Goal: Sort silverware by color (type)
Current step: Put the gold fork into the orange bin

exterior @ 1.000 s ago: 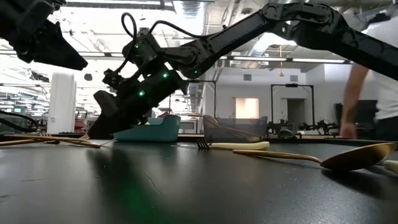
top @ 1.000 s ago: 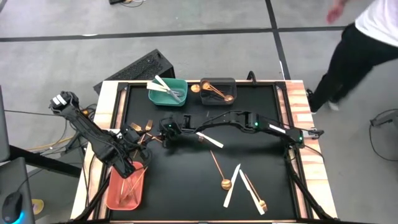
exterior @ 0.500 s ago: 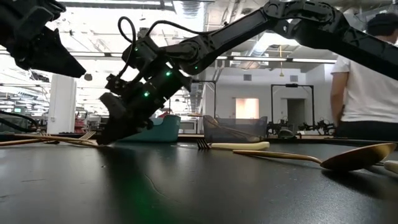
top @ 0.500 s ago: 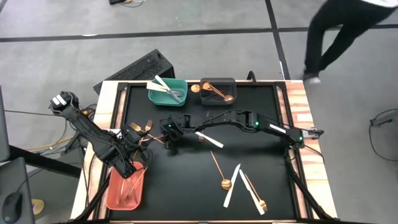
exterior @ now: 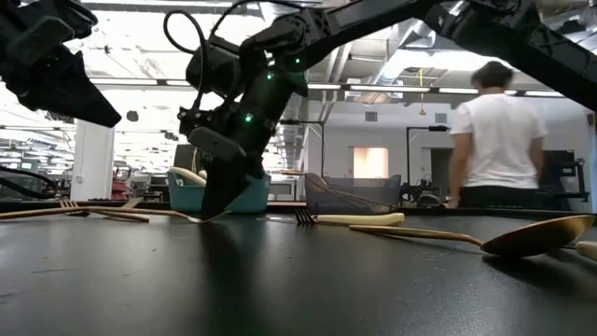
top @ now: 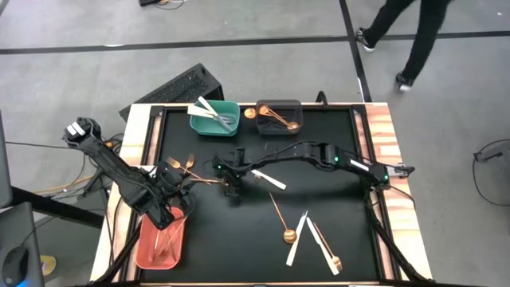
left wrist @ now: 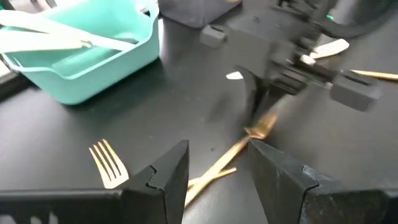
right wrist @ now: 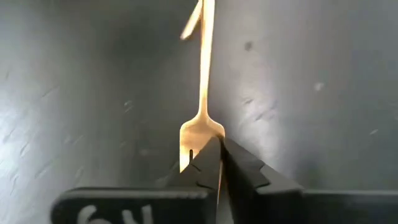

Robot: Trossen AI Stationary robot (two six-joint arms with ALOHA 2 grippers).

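A gold fork (right wrist: 200, 134) lies on the black table left of centre, its handle pointing toward the left edge. My right gripper (top: 231, 188) stands over the fork's head, pointing steeply down and shut on it. My left gripper (left wrist: 217, 180) hovers open near the left edge beside the salmon bin (top: 162, 239), with nothing between its fingers. More gold forks (left wrist: 109, 163) lie crossed on the table near it. A white knife (top: 268, 178), a gold spoon (top: 280, 217) and two more white knives (top: 298, 237) lie to the right. My right gripper pinches the fork's head (right wrist: 186, 146), at the tines, between its two fingertips (right wrist: 211, 163). The fingers come from above, slanting steeply down, in line with the fork's length. The fork lies on the table, its handle (exterior: 140, 213) stretched out flat away from the fingers.
A teal bin (top: 215, 118) with white knives and a dark grey bin (top: 279, 116) with gold spoons stand at the far edge. The salmon bin holds gold forks. A person walks in the room behind the table. Bare black table lies in the near middle.
My right gripper has moved a little toward the table's right and near edges and has tipped from a shallow slant to pointing steeply down, its tips now on the fork's head. The fork has stayed on the table.
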